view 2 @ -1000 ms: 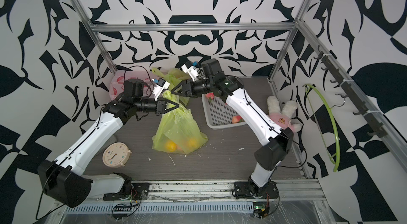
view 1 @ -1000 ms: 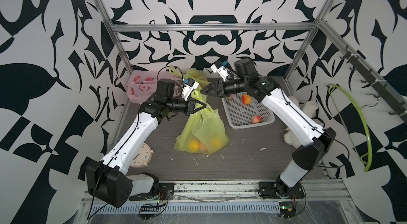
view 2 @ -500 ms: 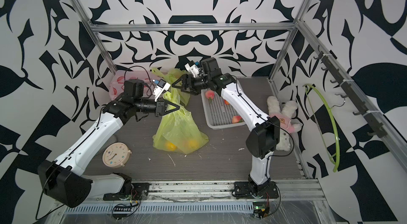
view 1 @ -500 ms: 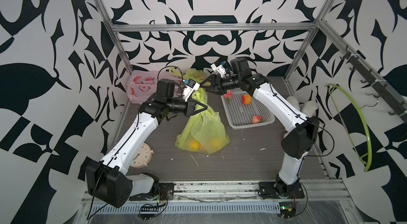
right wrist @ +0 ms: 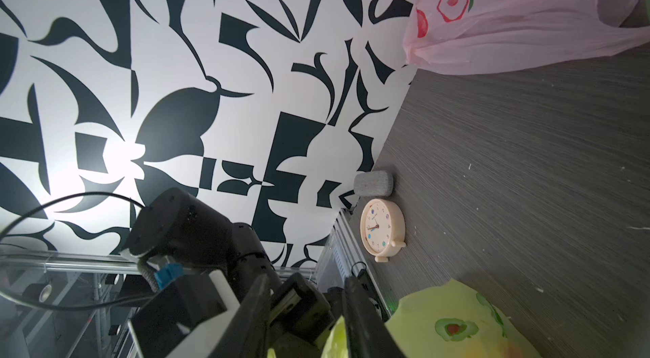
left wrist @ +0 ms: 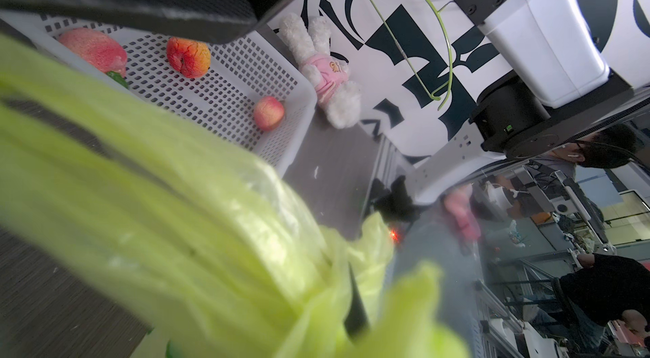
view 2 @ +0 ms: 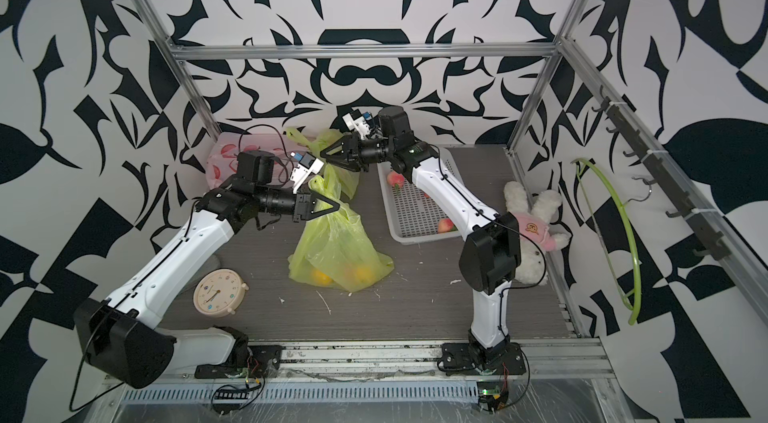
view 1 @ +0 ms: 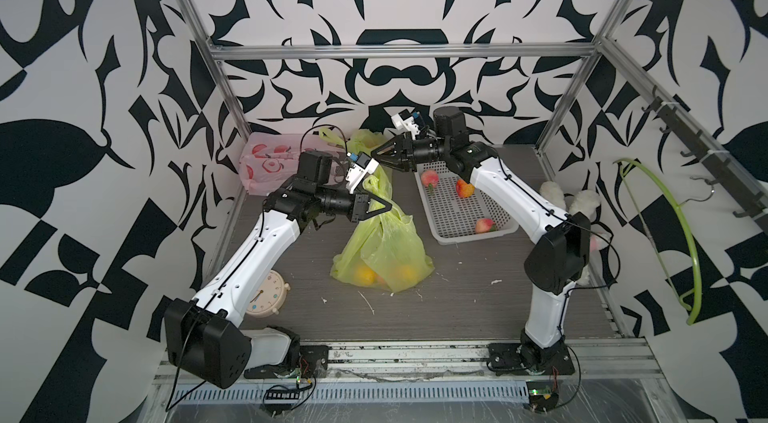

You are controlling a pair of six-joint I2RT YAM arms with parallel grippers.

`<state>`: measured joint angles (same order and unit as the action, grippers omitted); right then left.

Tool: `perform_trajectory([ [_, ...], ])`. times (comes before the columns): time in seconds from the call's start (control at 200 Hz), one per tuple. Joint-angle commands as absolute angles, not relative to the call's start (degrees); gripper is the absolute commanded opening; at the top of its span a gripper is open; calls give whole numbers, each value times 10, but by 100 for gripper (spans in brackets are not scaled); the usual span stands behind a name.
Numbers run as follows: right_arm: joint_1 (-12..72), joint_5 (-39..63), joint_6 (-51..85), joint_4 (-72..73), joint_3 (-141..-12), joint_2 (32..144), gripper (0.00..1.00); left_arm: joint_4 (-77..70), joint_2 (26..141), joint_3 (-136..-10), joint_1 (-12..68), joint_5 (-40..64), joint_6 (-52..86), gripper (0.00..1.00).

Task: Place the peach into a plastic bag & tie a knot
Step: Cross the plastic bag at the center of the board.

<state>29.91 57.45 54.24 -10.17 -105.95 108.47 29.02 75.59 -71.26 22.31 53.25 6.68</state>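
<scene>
Above table (view 1: 478,308): left tool (view 1: 389,207) clamps bag (view 1: 386,246) handle, forearm level; right tool (view 1: 374,154) near, grip unclear.

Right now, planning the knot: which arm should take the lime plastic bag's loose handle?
Probably right: left pincer is shut on the lime plastic bag; right pincer sits beside that loose handle.

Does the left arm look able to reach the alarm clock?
Probably not yet: the left gripper is shut on the yellow-green bag, though nothing lies on the alarm clock.
</scene>
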Motion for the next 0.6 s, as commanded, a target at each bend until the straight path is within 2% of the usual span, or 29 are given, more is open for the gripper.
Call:
perform_trajectory([
  [0.0, 292, 584, 548, -63, -1047, 1035, 23, 305, 753, -728, 222, 541, 56, 0],
  [0.07, 289, 584, 537, -79, -1044, 1026, 16, 306, 752, -729, 222, 539, 55, 0],
  [0.12, 289, 579, 525, -101, -1047, 1023, 16, 308, 752, -729, 222, 539, 54, 0],
  [0.17, 289, 575, 510, -125, -1053, 1021, 27, 310, 753, -730, 222, 540, 53, 0],
  [0.215, 290, 569, 498, -145, -1054, 1019, 47, 311, 753, -731, 222, 541, 53, 0],
  [0.24, 289, 561, 491, -157, -1055, 1019, 55, 311, 753, -732, 222, 541, 54, 0],
  [0.295, 289, 543, 473, -193, -1060, 1021, 65, 312, 754, -734, 223, 541, 53, 0],
  [0.375, 289, 536, 468, -209, -1059, 1027, 70, 312, 753, -736, 222, 541, 53, 0],
  [0.47, 293, 551, 500, -160, -1035, 1032, 75, 315, 756, -739, 222, 543, 51, 0],
  [0.595, 309, 561, 512, -143, -1041, 1044, 75, 316, 759, -740, 222, 543, 50, 0],
])
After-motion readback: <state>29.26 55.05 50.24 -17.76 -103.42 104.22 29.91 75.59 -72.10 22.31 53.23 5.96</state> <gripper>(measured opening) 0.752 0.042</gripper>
